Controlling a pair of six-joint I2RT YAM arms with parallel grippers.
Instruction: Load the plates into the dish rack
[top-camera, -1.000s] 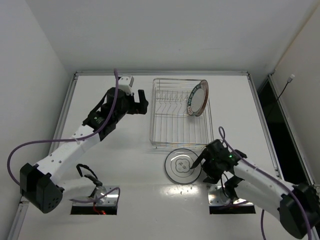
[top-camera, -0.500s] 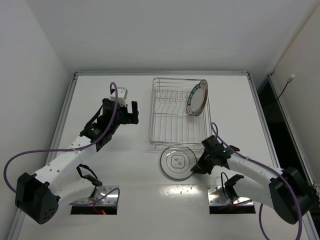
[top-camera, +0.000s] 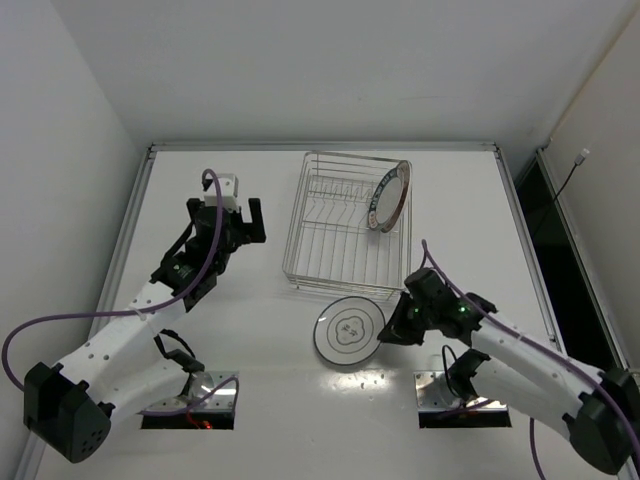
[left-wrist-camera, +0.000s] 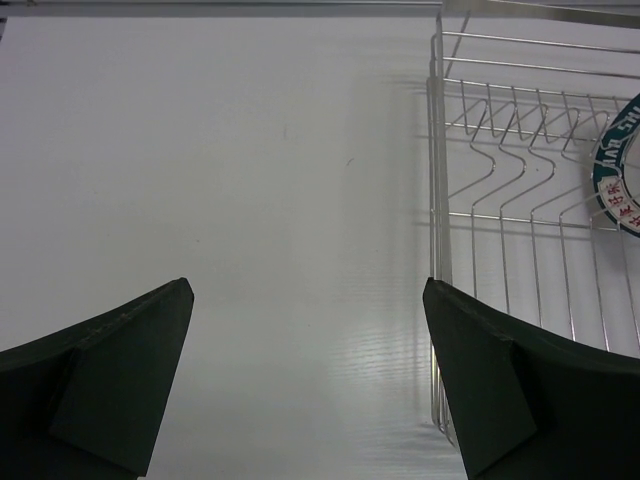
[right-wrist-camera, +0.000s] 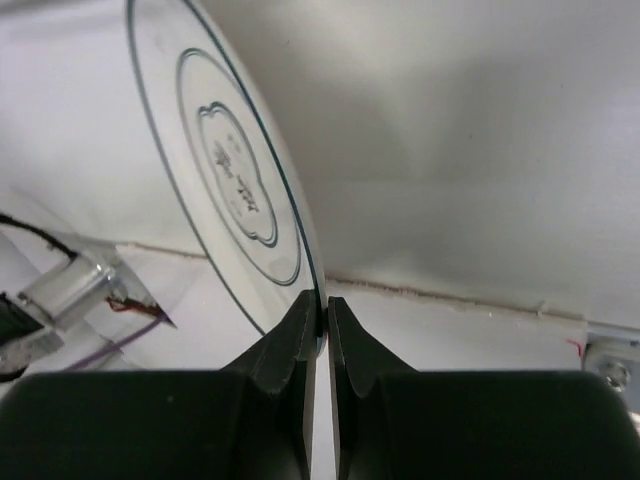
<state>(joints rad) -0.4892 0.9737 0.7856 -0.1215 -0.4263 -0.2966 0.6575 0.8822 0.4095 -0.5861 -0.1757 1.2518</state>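
The chrome wire dish rack (top-camera: 340, 250) stands at the table's back middle, and its left side shows in the left wrist view (left-wrist-camera: 520, 160). A white plate with a dark patterned rim (top-camera: 387, 197) leans upright in its right part; a slice of that rim (left-wrist-camera: 618, 170) shows at the left wrist view's right edge. A greyish glassy plate (top-camera: 348, 331) sits just in front of the rack. My right gripper (top-camera: 397, 327) is shut on its right rim, the rim pinched between the fingertips (right-wrist-camera: 300, 320). My left gripper (top-camera: 240, 218) hangs open left of the rack, nothing between its fingers (left-wrist-camera: 120, 350).
A raised rim runs around the white table (top-camera: 150, 200). Two cut-outs in the table at the arm bases (top-camera: 190, 405) show cables. A wall rises behind the table and on the left.
The right gripper closed on the glassy plate's rim and drew it a little left and forward. The left arm pulled back leftward from the rack. The rack shifted slightly left.
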